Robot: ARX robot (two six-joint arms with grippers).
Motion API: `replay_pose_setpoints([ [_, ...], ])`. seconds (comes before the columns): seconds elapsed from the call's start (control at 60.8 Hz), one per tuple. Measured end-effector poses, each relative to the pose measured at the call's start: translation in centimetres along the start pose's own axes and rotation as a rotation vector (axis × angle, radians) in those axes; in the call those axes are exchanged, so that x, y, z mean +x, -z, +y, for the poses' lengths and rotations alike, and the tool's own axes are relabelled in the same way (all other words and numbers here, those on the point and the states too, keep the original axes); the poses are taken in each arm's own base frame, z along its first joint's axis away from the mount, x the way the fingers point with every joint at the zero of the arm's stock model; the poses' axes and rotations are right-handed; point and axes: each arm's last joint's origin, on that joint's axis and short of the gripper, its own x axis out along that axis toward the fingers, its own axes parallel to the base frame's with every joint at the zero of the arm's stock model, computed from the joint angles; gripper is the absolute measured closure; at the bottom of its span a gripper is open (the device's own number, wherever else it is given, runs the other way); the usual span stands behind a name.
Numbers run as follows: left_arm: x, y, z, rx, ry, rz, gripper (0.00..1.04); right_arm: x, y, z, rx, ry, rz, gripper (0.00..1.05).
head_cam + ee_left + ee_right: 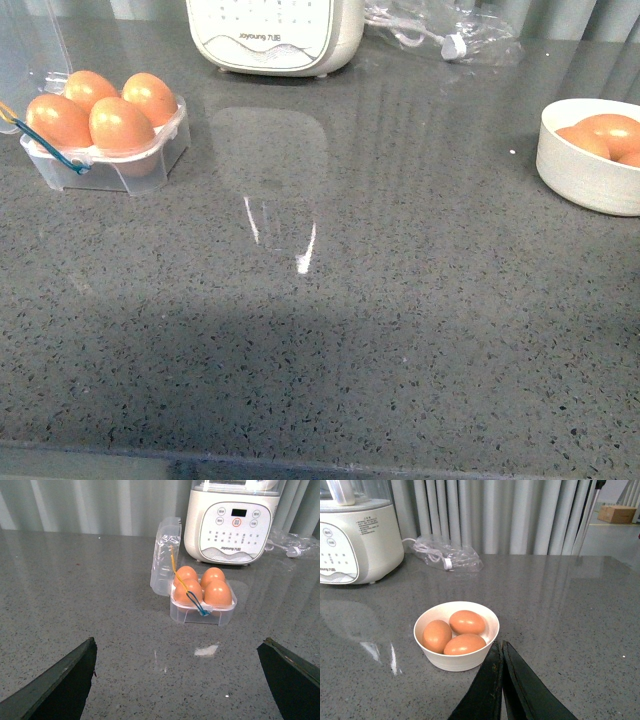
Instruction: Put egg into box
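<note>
The clear plastic box (110,172) sat at the left of the grey speckled counter (380,340), its lid (165,555) open and all four cells filled with orange-brown eggs (120,125); which was the task's own could not be told. Well apart at the right, a white bowl (445,662) held three more eggs (465,644), with a white appliance (275,40) standing behind. The left gripper (178,647) hung spread wide and empty, facing the box, while the right gripper (501,650) hovered just beside the bowl, fingers pressed together on nothing.

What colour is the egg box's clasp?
Blue and yellow; the clasp shows best in the left wrist view.
</note>
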Motion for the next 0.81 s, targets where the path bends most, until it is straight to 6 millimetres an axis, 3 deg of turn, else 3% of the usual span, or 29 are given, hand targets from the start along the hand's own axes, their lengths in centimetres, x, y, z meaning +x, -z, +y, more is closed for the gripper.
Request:
replay_pose_setpoints([
  [0.805, 0.0, 0.0, 0.0, 0.0, 0.0, 0.0, 0.07, -2.9, 3.2, 0.0, -0.001, 0.0, -0.013, 1.02],
])
